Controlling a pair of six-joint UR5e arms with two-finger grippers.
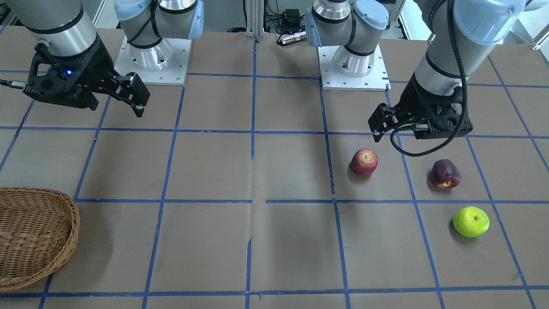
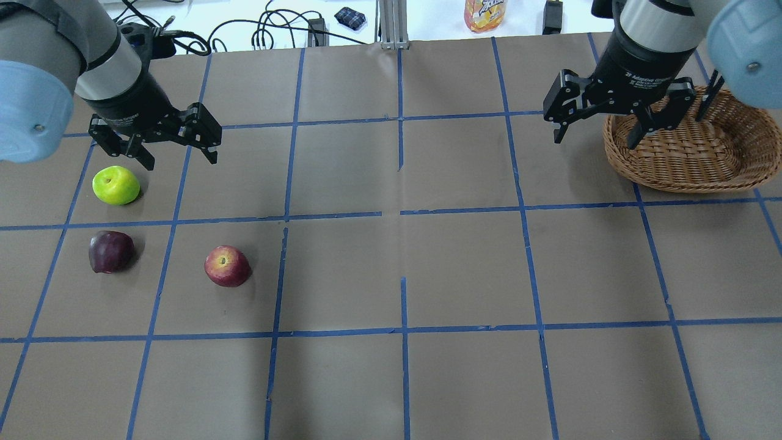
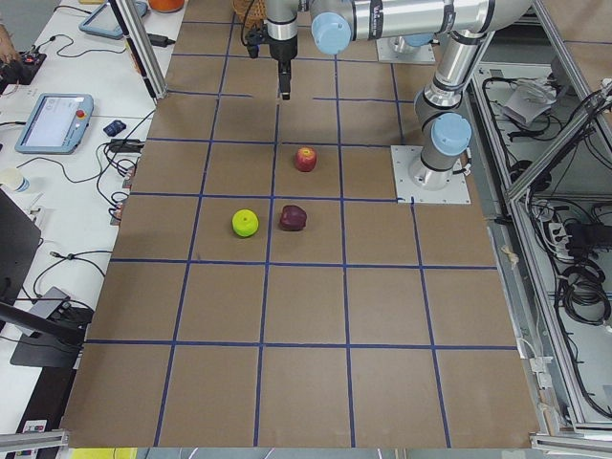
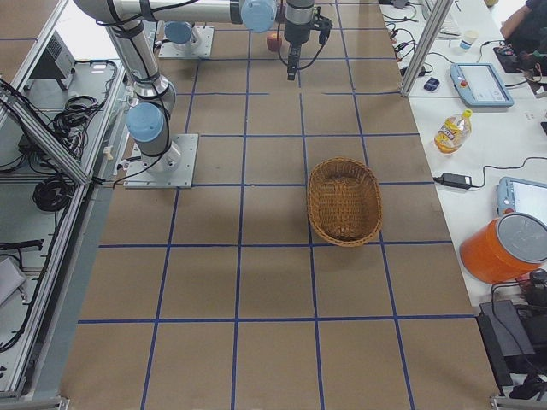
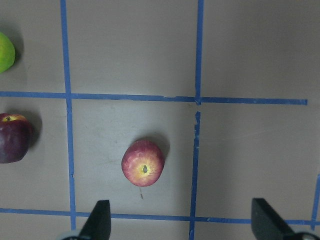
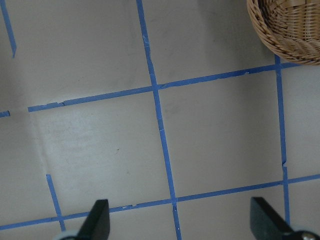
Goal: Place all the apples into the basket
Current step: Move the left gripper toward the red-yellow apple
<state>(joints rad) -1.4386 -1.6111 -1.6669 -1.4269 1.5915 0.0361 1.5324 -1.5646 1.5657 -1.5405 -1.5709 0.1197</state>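
No apple is in the basket yet, so this looks like the opening step, the reach for a first fruit. The left tool hangs above the surface with its jaws spread wide and nothing between them. In its wrist view the red apple sits upright just ahead of the fingertips, nearer one finger than the other. The maroon apple lies well off to that same side, and the green apple farther out again. The right tool is likewise wide open and empty. It hovers high up, well short of the basket's rim, which shows at the corner of its own camera. All three apples are well apart from it, on the left tool's side. The likely next move is for the left tool to centre its jaws over the red apple, come straight down and close around its middle. The basket is far from that tool, so a long carry or a hand-over may be needed.
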